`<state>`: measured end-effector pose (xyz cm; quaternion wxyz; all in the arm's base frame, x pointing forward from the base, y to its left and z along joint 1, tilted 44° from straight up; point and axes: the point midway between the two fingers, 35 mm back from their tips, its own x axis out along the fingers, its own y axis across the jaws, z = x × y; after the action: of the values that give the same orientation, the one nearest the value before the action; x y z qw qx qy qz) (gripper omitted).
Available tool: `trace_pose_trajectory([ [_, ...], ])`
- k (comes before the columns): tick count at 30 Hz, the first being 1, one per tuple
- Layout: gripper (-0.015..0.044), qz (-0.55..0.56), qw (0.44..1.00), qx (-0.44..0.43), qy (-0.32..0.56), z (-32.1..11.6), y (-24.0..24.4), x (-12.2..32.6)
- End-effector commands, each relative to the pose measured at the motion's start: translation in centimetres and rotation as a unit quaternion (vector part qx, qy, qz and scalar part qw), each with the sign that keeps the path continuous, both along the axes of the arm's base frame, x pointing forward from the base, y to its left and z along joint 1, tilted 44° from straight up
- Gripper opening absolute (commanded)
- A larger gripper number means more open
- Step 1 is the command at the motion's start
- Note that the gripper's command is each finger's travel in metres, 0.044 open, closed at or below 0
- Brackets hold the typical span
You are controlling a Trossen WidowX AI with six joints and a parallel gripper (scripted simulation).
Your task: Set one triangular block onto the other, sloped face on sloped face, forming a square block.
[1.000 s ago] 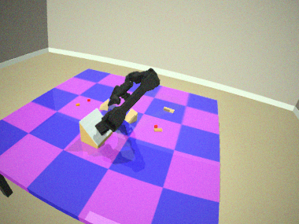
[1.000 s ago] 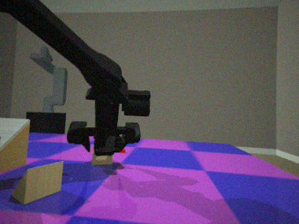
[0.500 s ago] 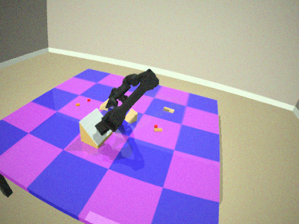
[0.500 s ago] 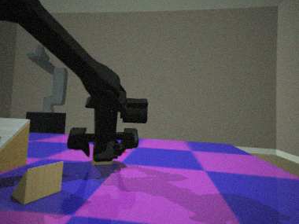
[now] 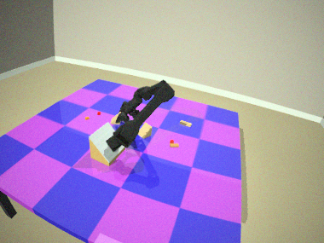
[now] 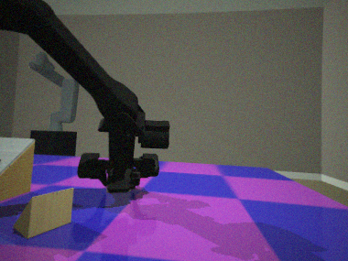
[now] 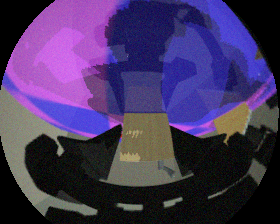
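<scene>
One wooden triangular block (image 5: 116,118) (image 7: 146,142) stands between the fingers of my gripper (image 5: 121,119) (image 6: 123,186) (image 7: 143,126), low over the table. The gripper is partly open. In the wrist view its fingertips are very close to the block's two sides; whether they press on it is hard to tell. The exterior view hides most of this block behind the gripper. The other triangular block (image 5: 146,130) (image 6: 50,213) rests apart on the table, its slope facing up; a corner of it (image 7: 259,54) shows at the wrist view's right edge.
A larger wedge (image 5: 100,139) (image 6: 18,175) (image 7: 234,120) with a pale grey sloped top stands under the arm's base, beside the other block. Small red pieces (image 5: 99,112) (image 5: 171,141), an orange piece (image 5: 87,118), a tan piece (image 5: 174,145) and a pale bar (image 5: 185,123) lie on the chequered table.
</scene>
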<state>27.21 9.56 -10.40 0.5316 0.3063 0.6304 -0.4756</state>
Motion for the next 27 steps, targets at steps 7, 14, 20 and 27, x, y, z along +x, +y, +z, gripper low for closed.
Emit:
trace_pose_trajectory([
  [7,0.0249,0.002,1.000,0.001,0.003,-0.2,-0.1,-0.3],
  [14,0.0104,0.001,1.000,0.001,0.002,0.0,0.1,-0.2],
  [20,0.0000,0.005,1.000,-0.012,-0.003,0.1,0.3,-0.2],
  [27,0.0000,0.030,0.995,-0.090,-0.035,0.2,1.5,-0.7],
])
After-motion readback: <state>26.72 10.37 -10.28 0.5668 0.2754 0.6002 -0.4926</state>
